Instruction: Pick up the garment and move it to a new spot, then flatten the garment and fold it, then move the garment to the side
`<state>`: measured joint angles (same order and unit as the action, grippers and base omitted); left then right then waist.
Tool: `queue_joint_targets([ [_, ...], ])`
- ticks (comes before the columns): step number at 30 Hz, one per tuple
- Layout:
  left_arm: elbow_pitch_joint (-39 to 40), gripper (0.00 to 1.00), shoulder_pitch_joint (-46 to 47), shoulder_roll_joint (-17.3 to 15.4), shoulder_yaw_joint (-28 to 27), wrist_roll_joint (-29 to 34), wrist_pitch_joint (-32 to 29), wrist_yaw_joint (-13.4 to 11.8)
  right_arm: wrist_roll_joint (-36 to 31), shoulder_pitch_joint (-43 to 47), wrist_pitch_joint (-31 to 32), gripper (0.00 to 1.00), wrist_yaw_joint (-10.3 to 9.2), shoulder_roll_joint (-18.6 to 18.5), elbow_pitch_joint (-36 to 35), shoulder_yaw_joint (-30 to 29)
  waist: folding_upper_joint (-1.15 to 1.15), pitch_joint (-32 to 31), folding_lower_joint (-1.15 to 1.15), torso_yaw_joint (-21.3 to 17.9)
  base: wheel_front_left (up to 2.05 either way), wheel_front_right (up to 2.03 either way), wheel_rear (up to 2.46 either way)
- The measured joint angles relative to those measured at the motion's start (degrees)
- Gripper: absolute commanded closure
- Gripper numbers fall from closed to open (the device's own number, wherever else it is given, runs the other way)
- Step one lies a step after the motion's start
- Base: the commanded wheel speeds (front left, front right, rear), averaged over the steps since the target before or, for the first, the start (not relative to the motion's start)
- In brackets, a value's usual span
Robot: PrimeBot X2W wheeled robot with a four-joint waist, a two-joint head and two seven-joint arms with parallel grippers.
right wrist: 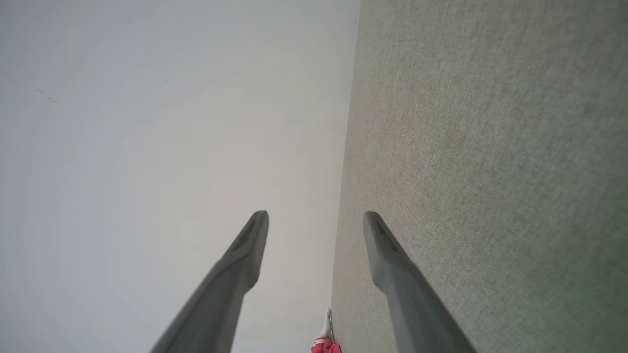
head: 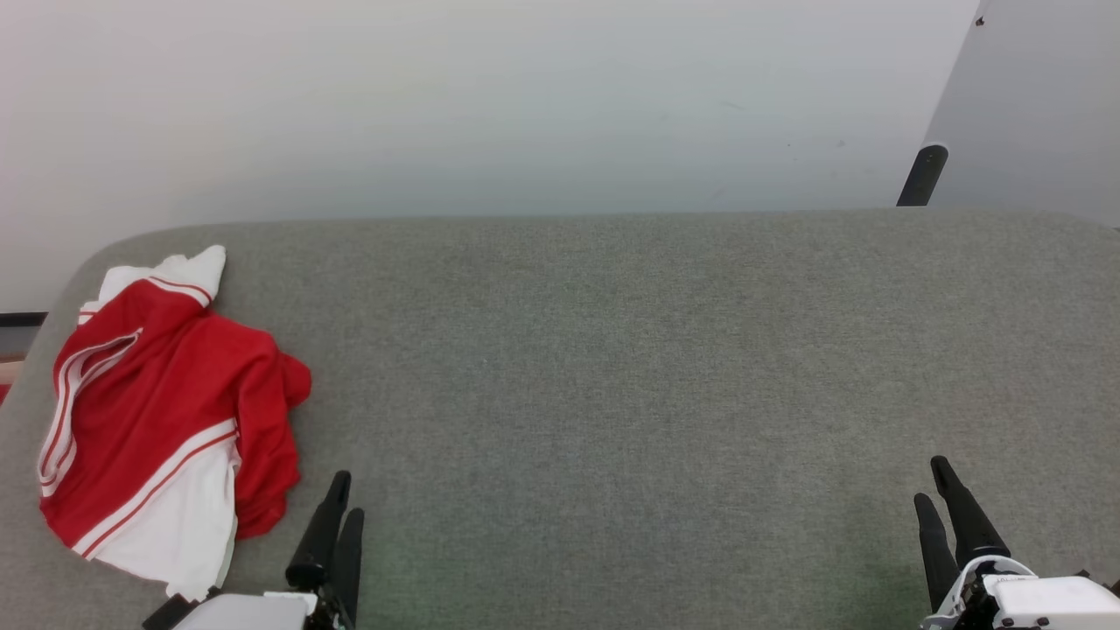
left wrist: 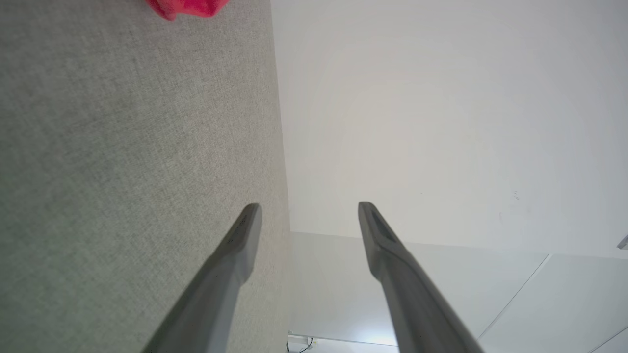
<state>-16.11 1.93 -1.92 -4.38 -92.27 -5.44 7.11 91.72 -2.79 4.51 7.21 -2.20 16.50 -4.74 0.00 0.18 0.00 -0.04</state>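
Currently: shirt [head: 166, 394], red with white sleeves, crumpled at the far left end of the counter [head: 612, 367], close to its edge; left fingers [head: 325, 525] just beside it, parted, holding nothing; right fingers [head: 962, 507] far right, likewise parted and empty. Risk: a one-layer pinch could drag the shirt off that edge.

Smooth cloth garment [head: 166, 394] on matt, woven-textured table [head: 612, 394].
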Motion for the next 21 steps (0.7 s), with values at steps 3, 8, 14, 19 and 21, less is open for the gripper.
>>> queue_joint_targets([
  [3,0.67,0.00,0.00,-0.03,0.52,0.07,0.25,0.00,-0.10,-0.06,-0.67,0.00,0.00,-0.04,-0.52,0.66,0.00,0.00,0.00,-0.02,0.00,0.00,0.00],
  [8,1.79,0.00,0.00,-0.13,1.46,0.26,0.79,0.00,-0.54,-0.12,-1.83,0.00,0.00,-0.13,-1.34,1.78,0.00,-0.02,0.00,-0.04,0.00,0.00,0.00],
  [14,2.92,0.00,0.00,-0.37,2.49,0.65,1.53,0.00,-1.02,-0.21,-3.14,0.00,0.00,-0.45,-2.25,3.11,0.00,-0.06,0.00,-0.07,0.00,0.00,0.00],
  [19,3.82,0.00,0.00,-0.73,3.50,1.90,2.24,0.00,-2.01,-0.64,-4.44,0.00,0.00,-0.89,-2.64,4.01,0.00,-0.10,0.00,-0.07,0.00,0.00,0.00],
  [21,4.12,0.00,0.00,-0.99,3.91,2.38,2.59,0.01,-2.57,-0.70,-4.86,0.00,0.00,-1.04,-2.80,4.54,0.00,-0.11,0.00,-0.06,0.00,0.00,0.00],
])
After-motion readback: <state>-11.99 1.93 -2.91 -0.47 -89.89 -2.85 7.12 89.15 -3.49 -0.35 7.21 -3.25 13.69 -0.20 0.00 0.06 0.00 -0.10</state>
